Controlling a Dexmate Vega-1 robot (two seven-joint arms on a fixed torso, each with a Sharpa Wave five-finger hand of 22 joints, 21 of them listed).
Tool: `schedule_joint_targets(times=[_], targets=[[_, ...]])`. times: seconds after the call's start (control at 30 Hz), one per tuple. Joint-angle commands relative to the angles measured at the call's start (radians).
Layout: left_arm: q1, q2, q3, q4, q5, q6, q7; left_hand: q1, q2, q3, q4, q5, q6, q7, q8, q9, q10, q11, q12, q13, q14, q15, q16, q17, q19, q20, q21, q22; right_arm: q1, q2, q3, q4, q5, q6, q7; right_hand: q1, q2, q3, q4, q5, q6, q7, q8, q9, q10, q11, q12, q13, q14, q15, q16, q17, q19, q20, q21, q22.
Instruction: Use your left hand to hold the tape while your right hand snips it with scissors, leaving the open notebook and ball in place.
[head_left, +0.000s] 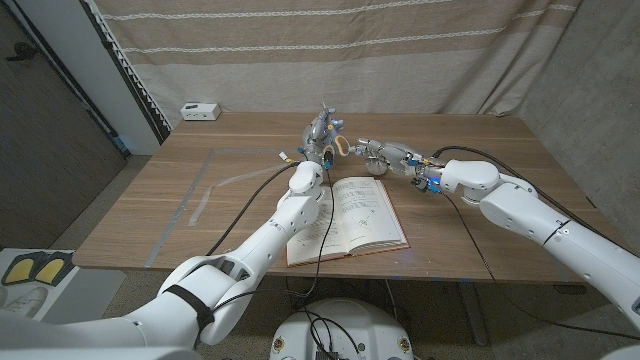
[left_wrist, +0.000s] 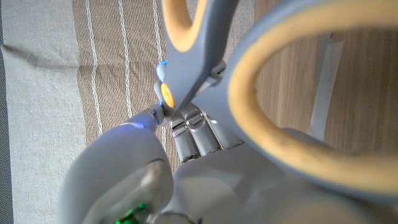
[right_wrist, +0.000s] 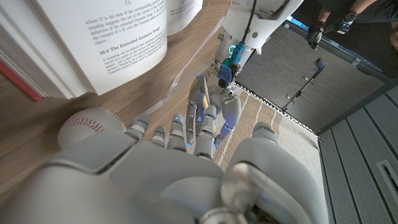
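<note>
Scissors: grey-bladed scissors with yellow loop handles (left_wrist: 273, 106), stiff, slippery; I would grip the loops.
Left hand (head_left: 320, 133): holds the scissors.
Right hand (head_left: 378, 154): fingers apart, holding nothing.
Tape: not visible to me.

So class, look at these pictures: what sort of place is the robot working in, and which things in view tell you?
Probably a robot test room or lab rather than a home: a plain wooden table, a striped curtain hung as a backdrop, and cables trailing across the table beside an open notebook.
</note>
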Motion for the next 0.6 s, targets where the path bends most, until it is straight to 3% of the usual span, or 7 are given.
schedule_joint_targets(times=[0.03,0.37,0.57,0.6], targets=[[-0.019,-0.011,0.009,0.043,0.015,-0.025,-0.016,0.001,0.004,-0.001,-0.005,0.009,0.013,-0.001,-0.003,0.001,0.003,0.003,0.004,0.0,-0.002,0.0,0.003,0.0,-0.006,-0.074,0.004,0.003,0.017,0.004,-0.012,0.004,-0.009,-0.013,0.009,-0.001,-0.003,0.011,0.0,-0.005,-0.032,-0.008,-0.006,0.002,-0.004,0.012,-0.002,0.004,0.001,0.008,0.007,0.003,0.001,0.0,0.005,0.003],[-0.027,-0.015,0.021,0.067,0.04,-0.049,-0.021,-0.001,0.002,0.0,-0.004,0.01,0.014,0.003,-0.005,-0.001,0.004,0.002,0.008,0.0,-0.009,0.0,0.001,-0.005,-0.012,-0.074,0.003,0.002,0.02,0.008,-0.013,0.0,-0.011,-0.03,-0.005,0.028,-0.006,0.038,-0.013,-0.017,-0.097,-0.007,-0.012,0.0,-0.042,0.024,-0.02,0.003,-0.003,0.021,0.002,0.002,0.003,0.008,0.004,0.002],[-0.031,-0.018,0.027,0.078,0.043,-0.057,-0.039,-0.001,0.002,0.001,-0.004,0.011,0.014,0.003,-0.005,0.002,0.001,0.002,0.007,-0.003,-0.012,-0.001,0.001,-0.008,-0.015,-0.073,0.003,0.002,0.031,0.01,-0.024,0.0,-0.018,-0.044,0.001,0.077,0.01,0.083,-0.036,-0.036,-0.092,0.012,0.0,-0.002,-0.047,0.024,-0.024,0.003,-0.004,0.024,0.001,0.002,0.005,0.011,0.003,0.002],[-0.031,-0.018,0.027,0.078,0.043,-0.057,-0.041,-0.001,0.002,0.001,-0.004,0.011,0.014,0.003,-0.004,0.003,0.001,0.002,0.007,-0.003,-0.013,-0.001,0.001,-0.009,-0.015,-0.073,0.003,0.002,0.032,0.009,-0.026,0.0,-0.024,-0.045,-0.001,0.093,0.014,0.1,-0.042,-0.045,-0.093,0.016,0.001,-0.002,-0.051,0.026,-0.025,0.003,-0.005,0.025,0.001,0.002,0.006,0.011,0.004,0.002]])
